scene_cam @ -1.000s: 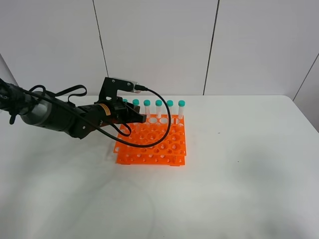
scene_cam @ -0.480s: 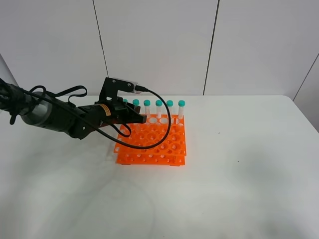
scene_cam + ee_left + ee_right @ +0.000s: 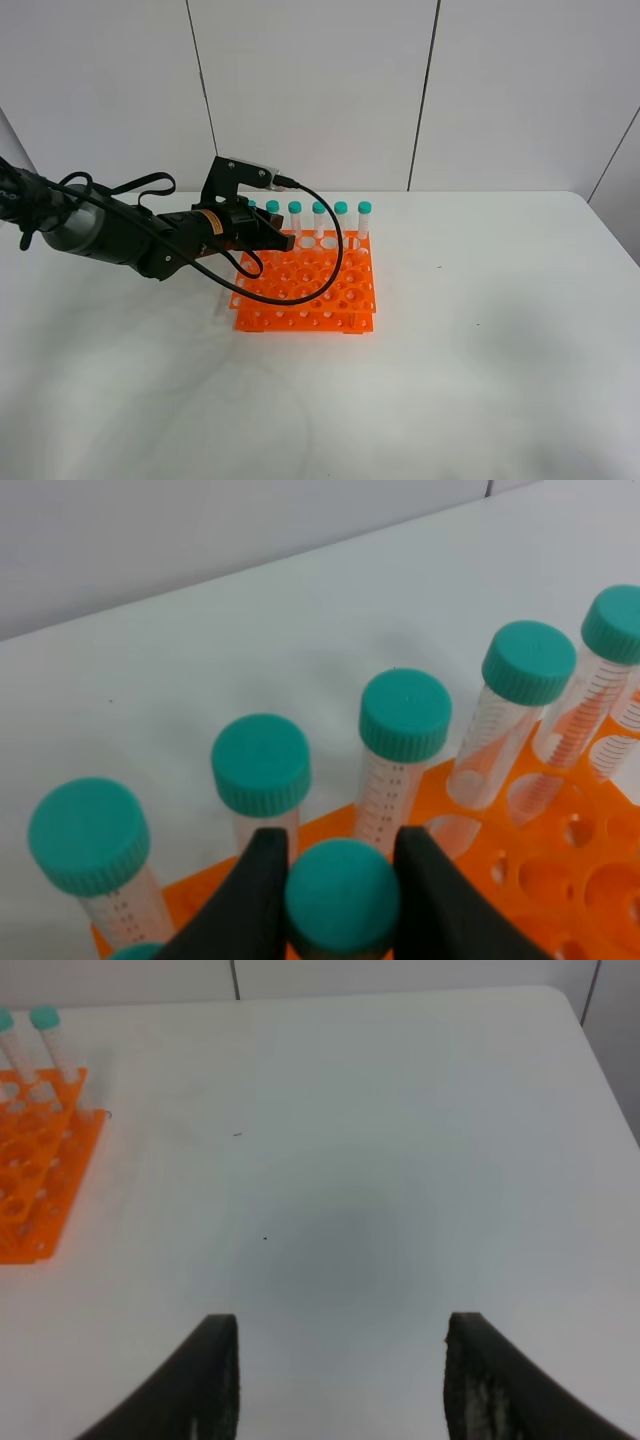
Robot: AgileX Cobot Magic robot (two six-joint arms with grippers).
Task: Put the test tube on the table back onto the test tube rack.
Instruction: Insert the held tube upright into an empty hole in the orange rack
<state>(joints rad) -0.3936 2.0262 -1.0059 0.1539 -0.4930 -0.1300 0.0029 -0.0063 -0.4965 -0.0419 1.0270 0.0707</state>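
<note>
Left claw (image 3: 342,880) pinches the test tube (image 3: 342,898) by its cap above the test tube rack (image 3: 310,290).

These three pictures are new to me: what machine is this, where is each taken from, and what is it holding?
It is a robot with two arms, each ending in a pincer. The wide picture comes from a camera mounted high, looking down on the large plain white table. There the black left arm reaches over the bright orange plastic test tube rack, where clear tubes with teal-green caps stand in the back row.

The close-up comes from a camera on the left wrist. Its left pincer is shut on the teal-green cap of a slim clear test tube, just in front of that row.

The last picture is from the right wrist. The right pincer is open and empty above bare table.
</note>
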